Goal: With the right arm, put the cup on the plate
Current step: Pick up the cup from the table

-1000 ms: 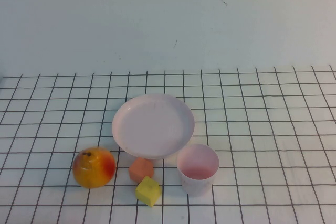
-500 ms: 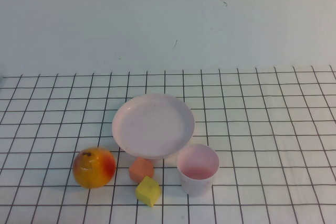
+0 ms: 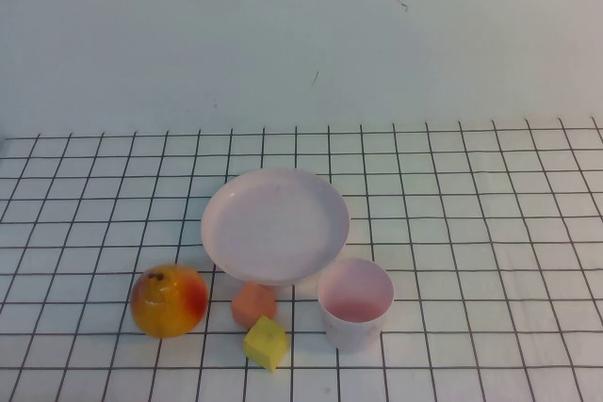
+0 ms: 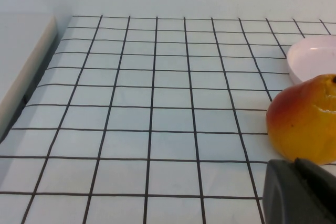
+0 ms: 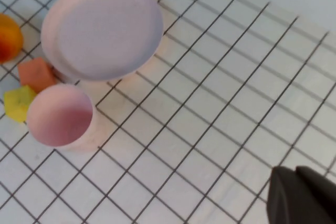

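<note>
The pale pink cup [image 3: 355, 303] stands upright and empty on the gridded table, just in front and to the right of the round pale pink plate [image 3: 275, 225]. Neither arm shows in the high view. In the right wrist view the cup [image 5: 59, 115] and plate [image 5: 102, 29] lie well away from my right gripper [image 5: 295, 178], whose dark fingers are pressed together, shut on nothing. My left gripper [image 4: 294, 164] shows as closed dark fingers well above and back from the orange-yellow fruit [image 4: 307, 119], holding nothing.
An orange-yellow fruit [image 3: 169, 300] sits front left. A small orange block [image 3: 253, 303] and a yellow block [image 3: 267, 342] lie between it and the cup, close to the plate's front rim. The table's left edge [image 4: 26, 77] borders a pale ledge.
</note>
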`<action>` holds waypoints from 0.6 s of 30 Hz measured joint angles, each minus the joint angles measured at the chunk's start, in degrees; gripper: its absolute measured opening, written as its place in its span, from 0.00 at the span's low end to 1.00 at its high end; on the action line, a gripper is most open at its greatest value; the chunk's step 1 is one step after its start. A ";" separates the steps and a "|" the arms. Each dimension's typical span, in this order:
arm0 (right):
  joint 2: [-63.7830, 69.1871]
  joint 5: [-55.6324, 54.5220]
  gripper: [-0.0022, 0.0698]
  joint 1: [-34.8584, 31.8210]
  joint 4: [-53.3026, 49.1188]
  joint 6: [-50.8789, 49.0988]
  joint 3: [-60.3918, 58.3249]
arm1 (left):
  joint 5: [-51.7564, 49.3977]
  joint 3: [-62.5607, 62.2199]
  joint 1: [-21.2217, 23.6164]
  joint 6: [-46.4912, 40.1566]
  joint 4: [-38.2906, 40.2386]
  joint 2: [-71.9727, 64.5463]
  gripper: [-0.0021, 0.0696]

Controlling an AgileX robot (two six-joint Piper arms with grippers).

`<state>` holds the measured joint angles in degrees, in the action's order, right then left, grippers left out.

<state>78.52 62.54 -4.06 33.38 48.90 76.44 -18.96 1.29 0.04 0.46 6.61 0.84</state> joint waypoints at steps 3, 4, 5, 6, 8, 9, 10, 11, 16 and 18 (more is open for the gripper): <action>10.98 3.61 0.03 2.64 -0.25 -0.96 4.72 | 0.00 0.00 0.00 0.00 0.00 0.00 0.03; 13.76 4.81 0.03 4.06 -1.04 -1.58 6.19 | 0.00 0.00 0.00 0.00 0.00 0.00 0.02; 16.97 5.70 0.03 6.29 -2.62 -2.56 8.13 | 0.00 0.00 0.00 0.00 0.00 0.00 0.02; 19.92 6.18 0.03 8.89 -4.84 -3.69 10.18 | 0.00 0.00 0.00 0.00 0.00 0.00 0.02; 24.72 6.74 0.03 14.13 -10.74 -6.22 14.54 | 0.00 0.00 0.00 0.00 0.00 0.00 0.02; 27.16 6.95 0.03 17.08 -13.93 -7.38 16.82 | 0.00 0.00 0.00 0.00 0.00 0.00 0.02; 29.48 7.07 0.03 19.92 -16.93 -8.30 19.14 | 0.00 0.00 0.00 0.00 0.00 0.00 0.02; 31.69 7.07 0.03 22.46 -19.09 -8.92 21.00 | 0.00 0.00 0.00 0.00 0.00 0.00 0.02; 39.91 7.31 0.03 30.12 -24.31 -10.34 30.72 | 0.00 0.00 0.00 0.00 0.00 0.00 0.02; 41.54 7.31 0.03 31.20 -24.60 -10.34 33.02 | 0.00 0.00 0.00 0.00 0.00 0.00 0.02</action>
<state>120.06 69.85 27.14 8.78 38.55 109.46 -18.96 1.29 0.04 0.46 6.61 0.84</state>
